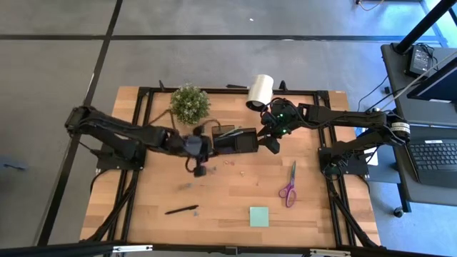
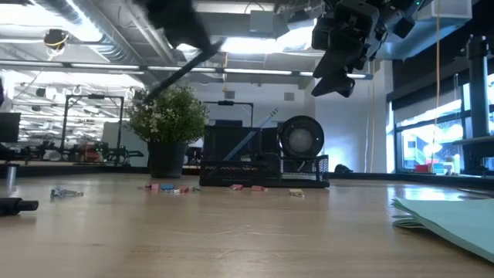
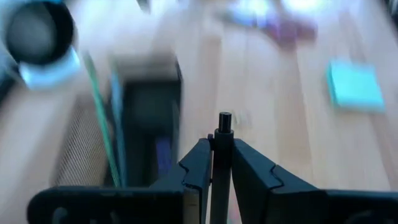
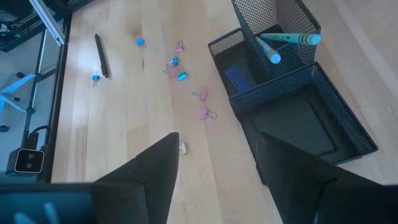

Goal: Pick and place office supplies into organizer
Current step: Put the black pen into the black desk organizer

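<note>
**Desk:** So where does the tidy-up stand?

**Photographer:** Partway. The black mesh organizer (image 1: pixel 235 140) sits toward the far side of the tabletop (image 1: pixel 228 193), beside the potted plant (image 1: pixel 190 103) and just in front of the white roll (image 1: pixel 260 91). Its taller compartment already holds two stick-like items, a pale green stick (image 4: pixel 292 38) among them, and a small blue-purple piece (image 4: pixel 238 78) lies in a lower section.

**Desk:** And the arms?

**Photographer:** The left end effector (image 3: pixel 222 163) is clamped on a slim black pen (image 3: pixel 224 124), held just beside the organizer on its plant side. The right end effector (image 4: pixel 217 158) hovers above the organizer's other side, jaws apart and empty.

**Desk:** What's left out?

**Photographer:** Plenty. The purple-handled scissors (image 1: pixel 289 187) lie well clear of the organizer on its right-arm side, toward the near edge. The light green sticky-note pad (image 1: pixel 259 216) is nearer that edge still. Another black pen (image 1: pixel 181 210) rests on the near left. Small pink and blue clips (image 4: pixel 180 65) are scattered just in front of the organizer.

**Desk:** Your read?

**Photographer:** I'd judge the held pen goes in next; the scissors, pad, second pen and clips remain.
</note>
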`<state>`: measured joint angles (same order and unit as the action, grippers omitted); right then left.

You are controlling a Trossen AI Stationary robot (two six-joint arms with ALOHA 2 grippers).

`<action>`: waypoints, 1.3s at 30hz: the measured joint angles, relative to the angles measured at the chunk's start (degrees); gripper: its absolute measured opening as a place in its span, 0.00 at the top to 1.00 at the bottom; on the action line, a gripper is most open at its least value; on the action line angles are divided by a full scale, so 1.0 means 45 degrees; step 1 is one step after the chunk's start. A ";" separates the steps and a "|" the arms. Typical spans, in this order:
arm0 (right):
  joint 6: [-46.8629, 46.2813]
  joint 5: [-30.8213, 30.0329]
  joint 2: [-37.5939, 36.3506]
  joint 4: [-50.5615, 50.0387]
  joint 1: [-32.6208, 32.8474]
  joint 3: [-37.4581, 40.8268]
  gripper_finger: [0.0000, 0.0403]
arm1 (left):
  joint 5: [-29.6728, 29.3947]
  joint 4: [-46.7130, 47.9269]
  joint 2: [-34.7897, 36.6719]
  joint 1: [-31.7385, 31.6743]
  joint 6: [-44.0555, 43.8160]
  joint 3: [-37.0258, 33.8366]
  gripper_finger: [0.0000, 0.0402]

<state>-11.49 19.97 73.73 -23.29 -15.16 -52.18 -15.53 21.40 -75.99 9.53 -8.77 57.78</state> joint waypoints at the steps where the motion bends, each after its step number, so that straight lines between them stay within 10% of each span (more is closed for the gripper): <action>1: 0.0000 0.0000 0.0000 0.0001 0.0005 0.0000 0.46 | 0.0002 -0.0610 0.0062 -0.0227 0.0285 0.0000 0.88; 12: -0.0044 0.0000 0.0007 0.0441 0.0000 0.0000 0.46 | 0.1711 -0.4973 -0.0441 -0.2572 0.2406 0.0010 0.88; 39: 0.0045 0.0000 0.0010 0.0475 0.0004 0.0000 0.46 | 0.2069 -0.6360 -0.4536 -0.4565 0.3012 0.0005 0.88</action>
<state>-11.28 19.97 73.78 -21.16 -15.14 -52.18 -6.22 -7.22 -96.41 -11.01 4.78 57.80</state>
